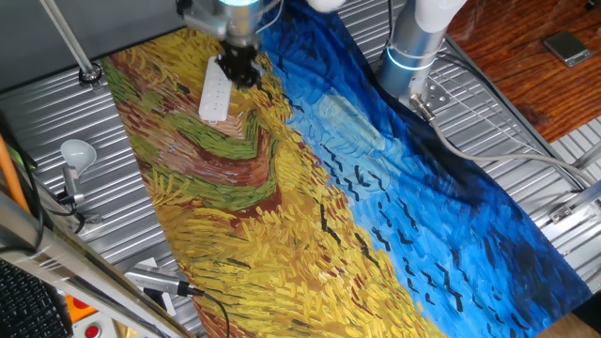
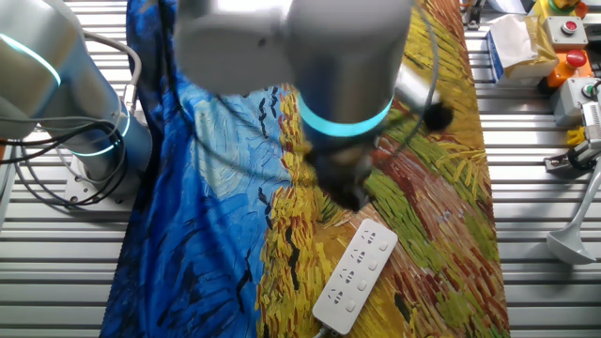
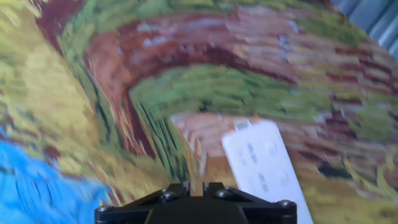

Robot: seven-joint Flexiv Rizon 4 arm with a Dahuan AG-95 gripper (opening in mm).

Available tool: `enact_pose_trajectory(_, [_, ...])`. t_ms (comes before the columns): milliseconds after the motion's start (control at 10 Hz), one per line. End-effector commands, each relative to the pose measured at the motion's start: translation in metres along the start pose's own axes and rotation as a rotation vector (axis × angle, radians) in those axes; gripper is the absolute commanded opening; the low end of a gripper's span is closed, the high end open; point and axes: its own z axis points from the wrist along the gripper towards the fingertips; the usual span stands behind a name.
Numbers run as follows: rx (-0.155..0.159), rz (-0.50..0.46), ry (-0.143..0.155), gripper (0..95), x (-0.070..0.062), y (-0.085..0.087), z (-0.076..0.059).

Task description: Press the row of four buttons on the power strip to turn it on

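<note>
One fixed view sits high, looking steeply down across the painted cloth (image 1: 310, 216); arm base (image 1: 418, 42) at top right, power strip (image 1: 215, 94) far off at upper left, small in frame.

The other fixed view looks from the opposite side, also steep but closer: arm base (image 2: 56, 103) at left, wrist fills the top centre and blocks part of the cloth (image 2: 432, 207), strip (image 2: 355, 277) at bottom.

Hand view looks along the fingers, close to the cloth (image 3: 205, 93), blurred; gripper (image 3: 196, 205) body at bottom edge, strip (image 3: 267, 168) lower right.

All three share the strip and the yellow-green cloth around it.
</note>
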Motion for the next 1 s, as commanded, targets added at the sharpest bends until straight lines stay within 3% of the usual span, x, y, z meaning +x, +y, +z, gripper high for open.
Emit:
enact_pose_trajectory(100, [-0.045, -0.189, -0.028, 38.0, 0.024, -0.021, 0.012])
enact_pose_trajectory(300, [-0.049, -0.224, -0.037, 38.0, 0.037, -0.028, 0.023])
enact_pose_trajectory(400, [-0.037, -0.249, -0.018, 57.0, 0.038, -0.027, 0.026])
enact_pose_trajectory(700, [-0.044, -0.235, -0.008, 57.0, 0.027, -0.020, 0.021])
enact_pose_trajectory(1000, [-0.043, -0.179, -0.036, 57.0, 0.027, -0.020, 0.021])
